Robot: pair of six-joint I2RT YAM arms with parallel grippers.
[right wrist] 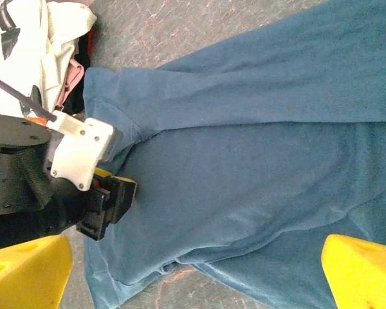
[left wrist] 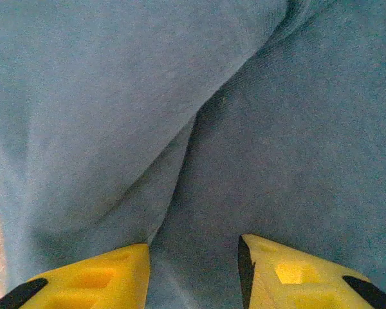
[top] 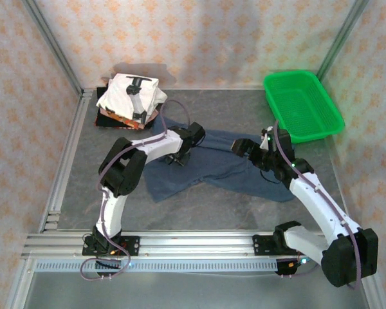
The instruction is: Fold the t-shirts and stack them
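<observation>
there, shirt (left wrist: 180, 129) between left fingers (left wrist: 96, 278)

place: robot lab cell | evidence: aluminium frame rails (top: 199, 243), patterned wall panels (top: 199, 38), grey tabletop (top: 212, 207)

Plain dusty navy-blue cloth t-shirt (top: 219, 170): unfolded, lying flat but rumpled across the middle of the grey table (top: 244, 212). It spreads left to right with uneven edges. Soft creases show, and one raised fold runs through the cloth. Its far left corner reaches just beside the stack of folded t-shirts (top: 125, 106) in the far left corner. Top shirt of the stack is white with black print (top: 132, 90), slightly askew. Red, orange and dark layers (top: 112, 118) sit beneath it.
</observation>
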